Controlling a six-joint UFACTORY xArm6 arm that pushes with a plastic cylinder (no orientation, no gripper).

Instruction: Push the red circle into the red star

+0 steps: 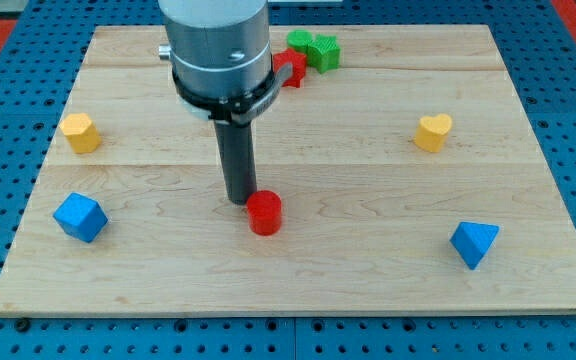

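The red circle (264,212) lies on the wooden board (368,250), a little below its middle. My tip (239,200) stands just to the view's left of the red circle and slightly above it, touching it or nearly so. The red star (290,70) lies near the view's top, partly hidden behind the arm's grey body (218,50).
Two green blocks (314,48) sit just right of the red star at the top edge. A yellow block (80,132) is at left, a yellow heart (432,131) at right. A blue block (78,217) is lower left, a blue triangle (474,243) lower right.
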